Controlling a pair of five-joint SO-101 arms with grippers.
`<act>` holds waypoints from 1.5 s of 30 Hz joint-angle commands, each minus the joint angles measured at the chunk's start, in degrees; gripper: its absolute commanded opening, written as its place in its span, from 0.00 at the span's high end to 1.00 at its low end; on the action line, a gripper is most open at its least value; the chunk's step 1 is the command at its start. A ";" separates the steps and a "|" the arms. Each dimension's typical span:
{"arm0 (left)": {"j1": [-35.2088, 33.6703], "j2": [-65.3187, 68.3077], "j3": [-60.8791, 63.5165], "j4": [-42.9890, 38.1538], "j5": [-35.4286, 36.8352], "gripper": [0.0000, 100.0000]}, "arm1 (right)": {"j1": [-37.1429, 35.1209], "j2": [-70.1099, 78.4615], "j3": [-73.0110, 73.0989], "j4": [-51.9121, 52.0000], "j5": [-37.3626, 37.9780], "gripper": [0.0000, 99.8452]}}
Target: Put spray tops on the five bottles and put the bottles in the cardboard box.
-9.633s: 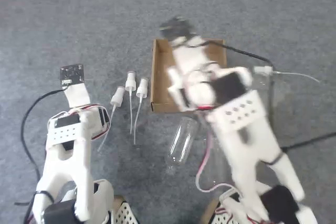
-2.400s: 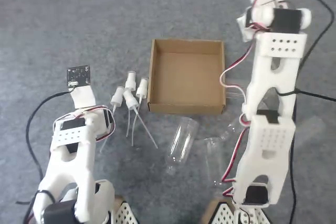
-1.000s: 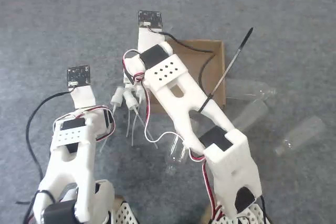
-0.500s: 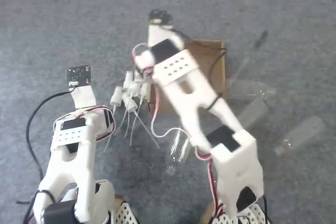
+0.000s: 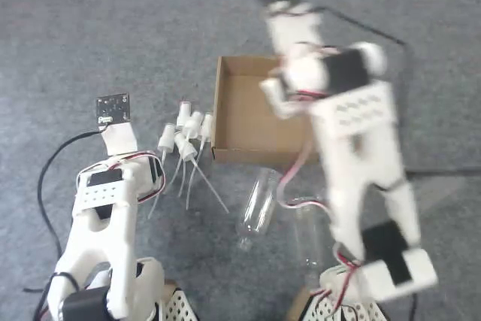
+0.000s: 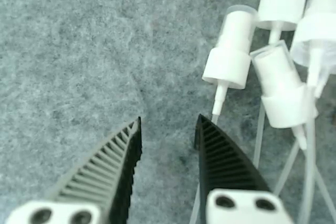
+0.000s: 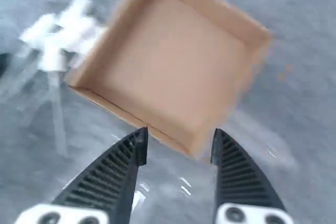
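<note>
white spray tops [image 5: 186,131] lie bunched at centre-left of the high view, long axes running toward the lower edge, just beside the left gripper [image 6: 168,127], jaws parted and empty. the right gripper [image 7: 178,135], likewise spread and empty, hangs over the cardboard box [image 5: 255,110], farther off.

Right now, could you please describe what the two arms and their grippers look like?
Both the left arm and right arm are white plastic segments with rows of small holes, black motors at the joints and thin red and white wires. A black cable loops beside the left arm. The left gripper and right gripper have dark, ribbed, tapering fingers on white mounts.
</note>
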 commanded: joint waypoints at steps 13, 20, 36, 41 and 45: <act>0.26 -2.11 -0.57 -1.05 -0.26 0.85 | 51.91 -18.15 33.49 -6.55 62.15 0.84; 0.26 -2.11 -0.57 -1.05 -0.26 0.85 | 60.00 -18.68 49.67 -14.99 95.74 0.84; 0.26 -2.11 -0.48 -1.05 -0.26 0.85 | 60.26 -18.15 68.66 -44.26 96.26 0.71; 0.26 -2.11 -0.48 -1.05 -0.26 0.85 | 60.26 -18.15 72.97 -44.35 99.08 0.72; 0.26 -2.11 -0.48 -1.05 -0.26 0.85 | 60.26 -18.77 75.25 -44.35 99.87 0.81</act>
